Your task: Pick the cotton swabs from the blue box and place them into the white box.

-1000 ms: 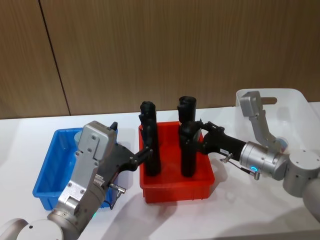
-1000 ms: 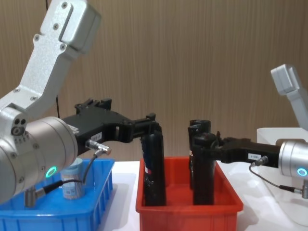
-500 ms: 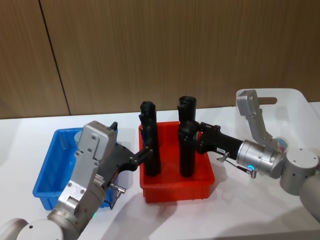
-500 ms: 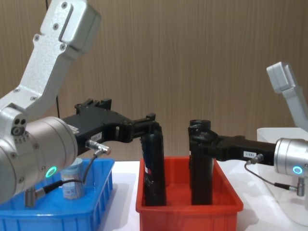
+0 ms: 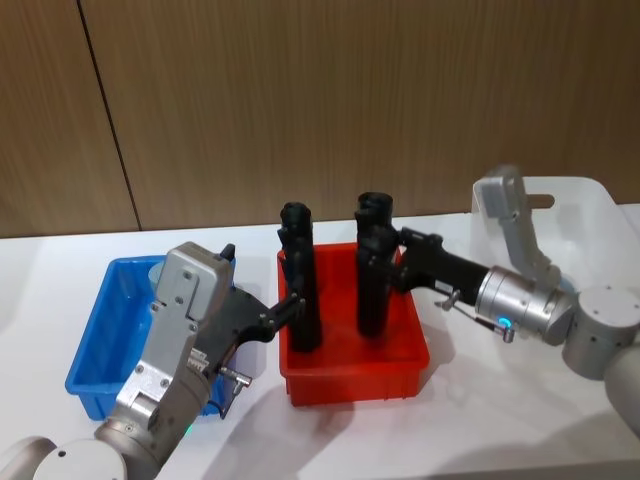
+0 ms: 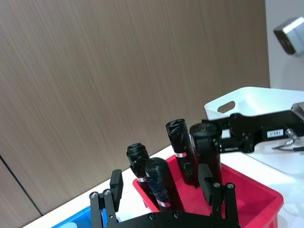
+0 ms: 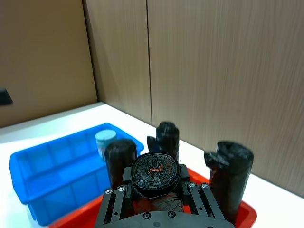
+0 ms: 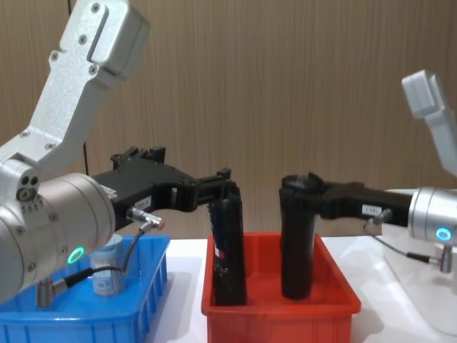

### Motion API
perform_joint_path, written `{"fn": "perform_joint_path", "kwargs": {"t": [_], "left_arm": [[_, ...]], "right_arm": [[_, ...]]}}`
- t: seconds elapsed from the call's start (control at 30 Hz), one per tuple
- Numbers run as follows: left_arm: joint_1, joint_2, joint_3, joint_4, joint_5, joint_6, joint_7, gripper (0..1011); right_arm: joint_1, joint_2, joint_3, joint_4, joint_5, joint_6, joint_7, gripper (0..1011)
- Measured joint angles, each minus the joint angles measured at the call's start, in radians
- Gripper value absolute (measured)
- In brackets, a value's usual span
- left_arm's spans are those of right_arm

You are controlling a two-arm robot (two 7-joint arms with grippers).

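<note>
My right gripper point(image 8: 300, 191) clamps a black cylinder point(image 8: 297, 243) in the red bin point(image 8: 285, 304) — off-task; left gripper point(image 6: 164, 190), fingers spread, must next reach the swab jar point(image 8: 107, 264) in the blue box point(image 8: 86, 321).

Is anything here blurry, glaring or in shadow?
Head view: soft shadows fall beside the red bin on the white table. Chest view: the left arm's housing looms large and near. Right wrist view: the black cylinder looks sharp.
</note>
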Motion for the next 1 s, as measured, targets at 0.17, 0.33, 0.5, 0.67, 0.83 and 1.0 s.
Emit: {"fn": "perform_joint_path", "kwargs": {"t": [0.17,0.33,0.5,0.67,0.83,1.0], "left_arm": [[0.000,0.000,0.000,0.000,0.000,0.000,0.000,1004],[0.000,0.000,0.000,0.000,0.000,0.000,0.000,1004],[0.000,0.000,0.000,0.000,0.000,0.000,0.000,1004],[0.000,0.000,0.000,0.000,0.000,0.000,0.000,1004],[0.000,0.000,0.000,0.000,0.000,0.000,0.000,1004],[0.000,0.000,0.000,0.000,0.000,0.000,0.000,1004]], "right_arm": [[-0.043,0.021,0.013,-0.125,0.007,0.039,-0.017,545],[-0.087,0.047,0.032,-0.266,0.020,0.084,-0.042,545],[-0.122,0.073,0.057,-0.402,0.031,0.121,-0.075,545],[-0.145,0.096,0.079,-0.501,0.040,0.147,-0.106,545],[-0.166,0.121,0.104,-0.595,0.039,0.172,-0.152,545],[-0.179,0.140,0.123,-0.654,0.025,0.189,-0.192,545]]}}
